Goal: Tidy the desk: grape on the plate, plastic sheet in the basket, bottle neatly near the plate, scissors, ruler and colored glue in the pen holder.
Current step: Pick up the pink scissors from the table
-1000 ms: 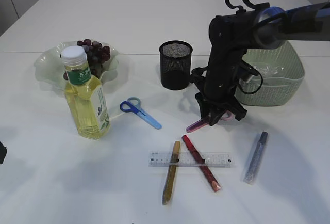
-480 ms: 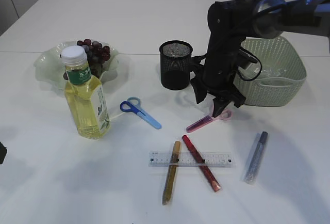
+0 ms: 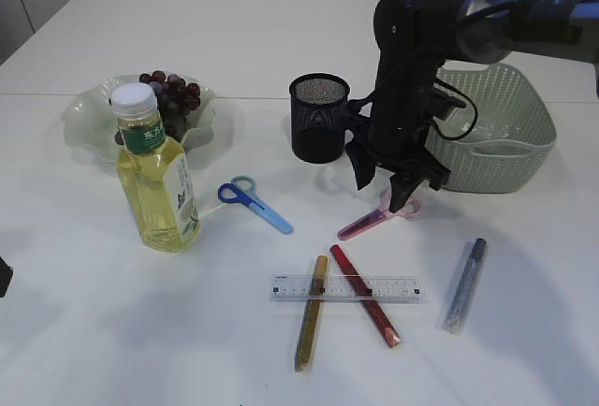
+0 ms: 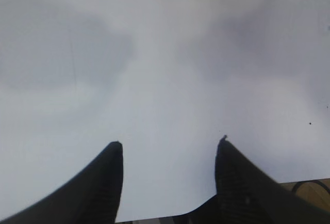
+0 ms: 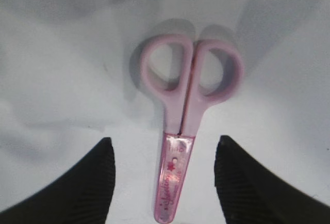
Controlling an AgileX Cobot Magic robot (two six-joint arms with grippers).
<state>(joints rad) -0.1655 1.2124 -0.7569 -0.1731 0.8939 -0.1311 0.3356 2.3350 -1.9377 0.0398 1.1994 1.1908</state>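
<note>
My right gripper (image 3: pixel 384 193) is open and hangs just above the pink scissors (image 3: pixel 379 217), which lie flat on the table. In the right wrist view the scissors (image 5: pixel 188 95) lie between the open fingers of the gripper (image 5: pixel 165 139), handles away from me. Blue scissors (image 3: pixel 255 203), a clear ruler (image 3: pixel 344 288) and gold (image 3: pixel 311 312), red (image 3: pixel 365 296) and silver (image 3: pixel 465 284) glue sticks lie at the front. The black mesh pen holder (image 3: pixel 319 117) stands to the left of the arm. Grapes (image 3: pixel 170 93) sit on the plate (image 3: pixel 89 116) behind the bottle (image 3: pixel 154 177). My left gripper (image 4: pixel 169 141) is open over bare table.
The green basket (image 3: pixel 510 158) stands at the right behind the arm, with something clear and crumpled, apparently plastic, inside (image 3: pixel 487 127). The red and gold glue sticks lie across the ruler. The table's far edge is bare white.
My right gripper has risen off the pink scissors, which stay flat on the table. The left arm has not moved.
</note>
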